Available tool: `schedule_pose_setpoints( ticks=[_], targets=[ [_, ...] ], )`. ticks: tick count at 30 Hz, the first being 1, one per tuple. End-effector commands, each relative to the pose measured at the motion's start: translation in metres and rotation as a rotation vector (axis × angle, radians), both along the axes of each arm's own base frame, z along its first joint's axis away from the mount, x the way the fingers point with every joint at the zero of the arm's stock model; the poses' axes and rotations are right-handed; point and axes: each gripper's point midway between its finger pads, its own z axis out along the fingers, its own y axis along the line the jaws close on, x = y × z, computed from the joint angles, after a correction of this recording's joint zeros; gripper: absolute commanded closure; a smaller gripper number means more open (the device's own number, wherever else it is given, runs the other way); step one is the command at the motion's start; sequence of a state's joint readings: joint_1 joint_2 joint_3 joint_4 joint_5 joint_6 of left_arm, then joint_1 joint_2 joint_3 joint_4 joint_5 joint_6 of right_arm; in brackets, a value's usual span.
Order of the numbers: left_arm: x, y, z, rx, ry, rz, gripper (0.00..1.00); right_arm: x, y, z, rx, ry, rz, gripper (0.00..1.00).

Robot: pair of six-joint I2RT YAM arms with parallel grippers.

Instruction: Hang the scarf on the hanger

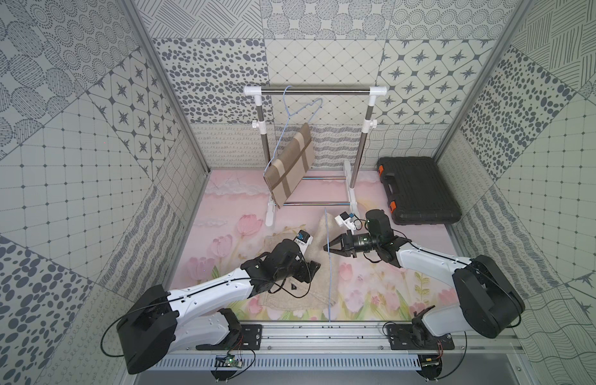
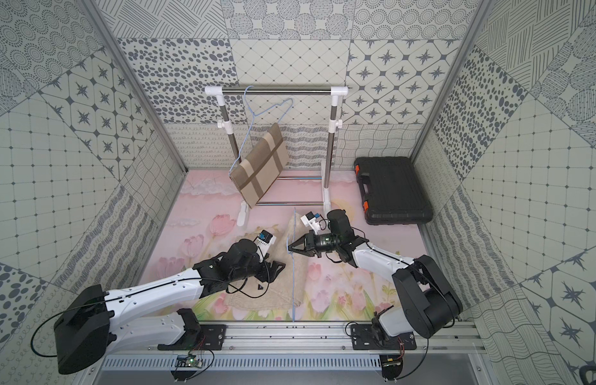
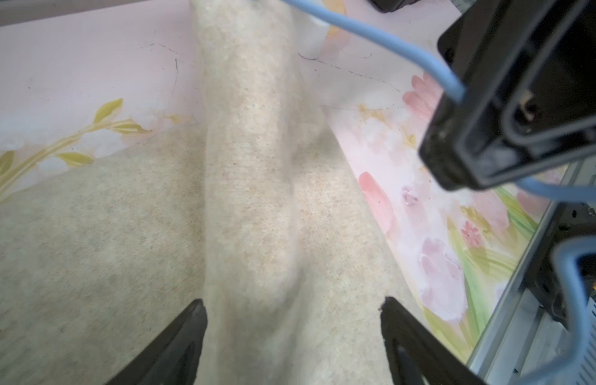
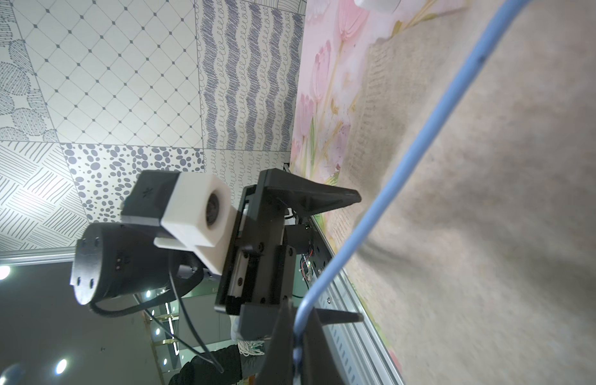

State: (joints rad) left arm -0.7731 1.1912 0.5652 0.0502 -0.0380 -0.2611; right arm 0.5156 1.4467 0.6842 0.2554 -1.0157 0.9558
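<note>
Two grippers engaged: right gripper (image 1: 326, 248) clamps the blue hanger (image 1: 329, 283); left gripper (image 3: 293, 301), jaws wide, straddles the beige scarf (image 3: 249, 166) beneath. Closing too shallow could lose the fold.

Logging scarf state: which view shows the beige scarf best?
Left wrist: the scarf fills it, raised fold visible. In both top views the left arm covers part; right wrist shows it blurred behind the blue hanger.

No legible text, label (image 1: 301, 243) on left wrist camera (image 1: 304, 237) unreadable
</note>
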Motion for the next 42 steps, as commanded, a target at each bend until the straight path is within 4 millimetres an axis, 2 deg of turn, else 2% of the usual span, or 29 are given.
schedule_pose_setpoints(
  ticks=[1, 9, 11, 13, 15, 16, 17, 19, 21, 23, 24, 25, 29, 35, 40, 42],
  targets=[
    [0.032, -0.014, 0.025, -0.171, -0.118, 0.016, 0.14, 0.006, 0.0, 0.007, 0.036, -0.068, -0.002, 1.0],
    [0.075, -0.03, 0.02, -0.211, -0.131, 0.017, 0.14, 0.006, -0.003, 0.006, 0.039, -0.048, -0.005, 1.0],
    [0.082, -0.032, 0.019, -0.255, -0.101, 0.012, 0.14, 0.009, -0.004, 0.006, 0.039, -0.047, -0.01, 1.0],
    [0.082, -0.032, 0.011, -0.277, -0.05, 0.004, 0.19, 0.013, -0.006, 0.004, 0.037, -0.043, -0.02, 1.0],
    [0.078, -0.033, 0.004, -0.311, -0.001, -0.008, 0.39, 0.015, -0.007, 0.001, 0.034, -0.035, -0.027, 1.0],
    [0.075, -0.034, 0.001, -0.333, 0.025, -0.008, 0.56, 0.017, -0.007, 0.0, 0.034, -0.033, -0.032, 1.0],
    [0.071, -0.035, -0.002, -0.356, 0.052, -0.009, 0.68, 0.019, -0.008, -0.001, 0.035, -0.031, -0.035, 1.0],
    [0.066, -0.036, -0.009, -0.395, 0.105, 0.001, 0.8, 0.024, -0.007, -0.004, 0.041, -0.026, -0.043, 1.0],
    [0.058, -0.034, -0.015, -0.438, 0.143, 0.02, 0.86, 0.029, -0.006, -0.008, 0.05, -0.011, -0.05, 1.0],
    [0.052, -0.031, -0.014, -0.482, 0.158, 0.044, 0.99, 0.034, -0.003, -0.011, 0.063, 0.0, -0.053, 1.0],
    [0.05, -0.027, -0.011, -0.495, 0.158, 0.061, 1.0, 0.036, -0.001, -0.011, 0.073, 0.003, -0.055, 1.0],
    [0.047, -0.022, -0.012, -0.5, 0.165, 0.086, 1.0, 0.039, 0.0, -0.012, 0.081, 0.009, -0.059, 1.0],
    [0.041, 0.004, 0.011, -0.477, 0.157, 0.216, 1.0, 0.047, 0.005, -0.019, 0.112, 0.036, -0.062, 1.0],
    [0.027, 0.06, 0.033, -0.259, 0.202, 0.44, 1.0, 0.053, 0.012, -0.021, 0.204, 0.081, -0.041, 1.0],
    [0.0, 0.114, 0.011, -0.091, 0.349, 0.638, 1.0, 0.048, 0.011, -0.025, 0.218, 0.109, -0.031, 1.0],
    [-0.011, 0.125, 0.002, -0.054, 0.396, 0.677, 1.0, 0.045, 0.01, -0.027, 0.205, 0.114, -0.03, 1.0]
  ],
)
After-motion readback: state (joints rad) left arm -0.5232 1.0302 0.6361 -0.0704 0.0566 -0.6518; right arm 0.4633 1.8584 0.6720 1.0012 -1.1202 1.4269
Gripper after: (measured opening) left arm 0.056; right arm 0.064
